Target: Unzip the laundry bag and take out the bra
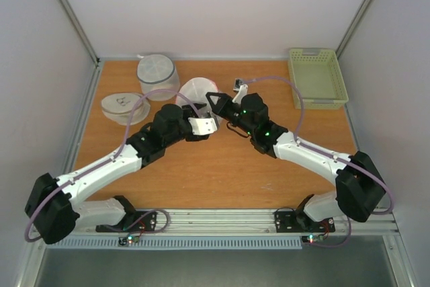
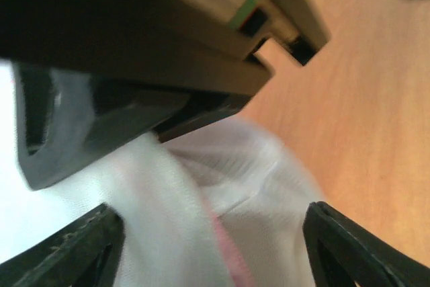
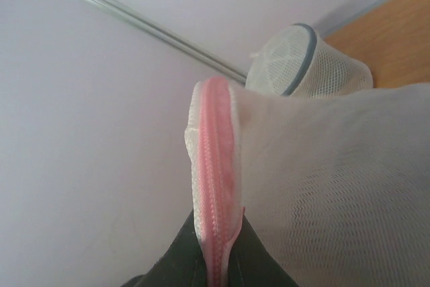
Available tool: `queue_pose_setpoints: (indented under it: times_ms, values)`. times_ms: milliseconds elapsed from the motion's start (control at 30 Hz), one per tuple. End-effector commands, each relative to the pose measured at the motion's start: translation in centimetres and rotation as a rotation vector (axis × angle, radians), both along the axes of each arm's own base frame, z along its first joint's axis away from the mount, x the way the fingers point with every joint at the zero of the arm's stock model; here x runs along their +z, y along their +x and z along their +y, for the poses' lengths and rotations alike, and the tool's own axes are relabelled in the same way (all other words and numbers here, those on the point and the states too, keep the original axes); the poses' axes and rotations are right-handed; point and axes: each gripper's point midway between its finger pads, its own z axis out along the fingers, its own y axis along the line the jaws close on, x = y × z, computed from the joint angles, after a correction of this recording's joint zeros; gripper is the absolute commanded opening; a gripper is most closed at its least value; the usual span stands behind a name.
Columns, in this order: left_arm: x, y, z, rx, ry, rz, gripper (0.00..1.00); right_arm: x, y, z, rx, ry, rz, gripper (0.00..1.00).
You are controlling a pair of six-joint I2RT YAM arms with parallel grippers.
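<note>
Right fingers (image 3: 178,268) clenched on pink zipper band (image 3: 215,166) of laundry bag (image 3: 322,186); left fingers (image 2: 74,253), released around mesh, should clamp before pulling.

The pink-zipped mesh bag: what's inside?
Of the mesh bag only white netting and the pink zipper, closed where visible, show. Nothing shows through; any contents are hidden by fabric.

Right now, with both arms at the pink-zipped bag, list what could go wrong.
1. The right fingers pinch the pink zipper band itself, with no pull tab visible; tugging may drag the whole laundry bag rather than unzip it.
2. The left fingers stand wide apart around loose mesh, so the bag could slip free.
3. The grey-banded drum sits close behind and might get knocked.
</note>
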Motion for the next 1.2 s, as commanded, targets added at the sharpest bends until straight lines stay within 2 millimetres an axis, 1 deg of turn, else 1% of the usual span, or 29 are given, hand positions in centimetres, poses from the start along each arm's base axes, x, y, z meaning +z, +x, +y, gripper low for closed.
queue_pose_setpoints:
  times_ms: [0,133,233,267,300,333,367,433,467,500,533,600,633,733,800,867,900,933,967,1033,1067,1100,1167]
  values:
    - [4.6,2.5,0.8,0.105,-0.061,-0.248,0.61,6.0,-2.3,-0.3,0.038,0.129,-0.117,0.01]
    - [3.6,2.3,1.6,0.126,-0.03,-0.228,0.35,6.7,-2.7,-0.4,0.049,0.129,-0.146,0.01]
    - [4.0,2.5,2.0,0.154,-0.037,-0.225,0.04,6.7,-2.8,-0.2,0.065,0.125,-0.15,0.01]
    - [4.4,2.3,2.1,0.154,-0.048,-0.222,0.01,6.5,-2.9,-0.3,0.063,0.117,-0.15,0.01]
    - [4.8,2.0,2.0,0.145,-0.062,-0.208,0.01,6.4,-2.9,-0.5,0.058,0.101,-0.161,0.04]
    - [5.1,1.5,1.9,0.124,-0.072,-0.184,0.01,6.5,-2.9,-0.6,0.057,0.085,-0.176,0.14]
    - [5.4,0.6,1.6,0.088,-0.09,-0.144,0.01,6.7,-3.0,-0.5,0.06,0.052,-0.201,0.3]
    - [4.5,-1.8,1.2,-0.009,-0.071,-0.022,0.01,7.4,-3.3,-0.2,0.1,-0.051,-0.302,0.65]
    - [4.0,-3.1,1.1,-0.047,-0.063,0.048,0.01,7.8,-3.7,0.0,0.132,-0.123,-0.375,0.78]
    - [3.5,-4.2,1.2,-0.08,-0.053,0.107,0.01,8.1,-4.0,-0.1,0.165,-0.198,-0.434,0.94]
    - [2.8,-5.5,1.4,-0.111,-0.045,0.18,0.01,8.4,-4.4,-0.4,0.199,-0.282,-0.505,0.98]
    - [1.9,-8.1,1.8,-0.179,-0.03,0.29,0.01,8.5,-5.8,-0.9,0.324,-0.426,-0.633,0.98]
    - [1.6,-9.2,2.1,-0.213,-0.029,0.332,0.01,8.0,-6.3,-1.7,0.379,-0.506,-0.677,0.98]
    - [1.7,-13.0,2.4,-0.372,-0.025,0.384,0.01,6.9,-8.6,-3.7,0.516,-0.71,-0.816,0.99]
    - [1.9,-15.1,2.5,-0.474,-0.02,0.403,0.0,7.1,-10.5,-4.6,0.584,-0.791,-0.925,0.98]
    - [2.4,-16.4,2.7,-0.545,-0.005,0.4,0.01,7.5,-12.5,-5.0,0.652,-0.823,-1.043,0.98]
    - [2.7,-17.0,2.8,-0.579,0.004,0.397,0.01,7.5,-13.9,-5.1,0.705,-0.82,-1.111,0.98]
    - [2.9,-17.3,2.8,-0.601,0.01,0.386,0.0,7.1,-15.0,-5.1,0.761,-0.833,-1.192,0.98]
    - [3.1,-17.3,2.7,-0.608,0.008,0.39,0.01,6.6,-15.9,-5.2,0.811,-0.834,-1.229,0.99]
    - [3.5,-17.4,2.7,-0.604,-0.001,0.407,0.01,6.4,-16.9,-5.0,0.868,-0.793,-1.232,0.98]
    - [3.6,-17.5,2.7,-0.6,-0.004,0.415,0.01,6.1,-17.2,-4.8,0.895,-0.772,-1.215,0.97]
    - [3.5,-17.5,2.8,-0.597,-0.006,0.42,0.01,5.6,-17.7,-4.5,0.922,-0.766,-1.202,0.95]
    - [3.4,-17.6,2.9,-0.582,-0.011,0.432,0.0,4.0,-19.1,-3.8,0.992,-0.791,-1.188,0.92]
